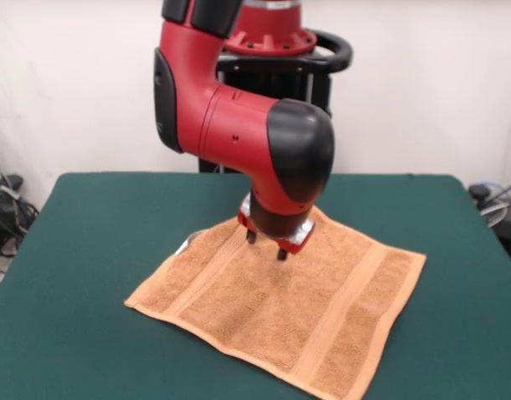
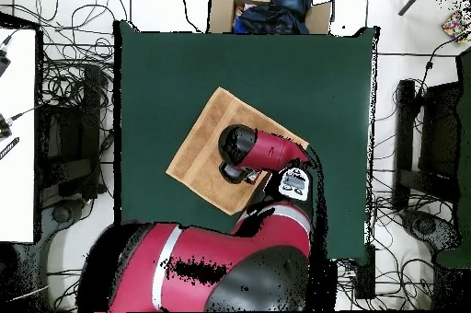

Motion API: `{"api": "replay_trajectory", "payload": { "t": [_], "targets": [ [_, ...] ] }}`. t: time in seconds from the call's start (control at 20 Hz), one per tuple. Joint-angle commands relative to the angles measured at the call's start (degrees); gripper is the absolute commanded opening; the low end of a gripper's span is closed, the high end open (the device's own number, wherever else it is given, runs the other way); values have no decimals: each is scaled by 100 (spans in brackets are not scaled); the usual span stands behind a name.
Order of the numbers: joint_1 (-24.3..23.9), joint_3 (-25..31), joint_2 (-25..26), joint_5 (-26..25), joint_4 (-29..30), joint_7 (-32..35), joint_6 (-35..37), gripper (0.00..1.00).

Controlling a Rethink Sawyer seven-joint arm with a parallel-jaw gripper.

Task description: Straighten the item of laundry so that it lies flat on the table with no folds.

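My gripper (image 1: 266, 246) hangs empty, fingers fully open, just above the orange-tan terry towel (image 1: 280, 312) lying near-flat mid-table (image 1: 88, 217); it's soft, light and limp, so I'd pinch the white-tagged edge at 10 o'clock, judging it may bunch.

Towel (image 1: 280, 308) flat on table (image 1: 88, 250), gripper (image 1: 266, 247) above
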Motion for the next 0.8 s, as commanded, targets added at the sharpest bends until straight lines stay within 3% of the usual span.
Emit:
{"api": "replay_trajectory", "payload": {
  "t": [0.05,0.2,0.35,0.45,0.6,0.8],
  "targets": [
    [-65,857,712,231,-637,617,-496,100],
    [81,758,684,94,-862,659,-1011,100],
    [135,720,547,94,-909,583,23,100],
    [185,629,394,10,-684,555,515,100],
    [-60,867,118,288,194,537,1477,100],
    [-525,1243,228,241,817,-121,1737,100]
  ]
}}
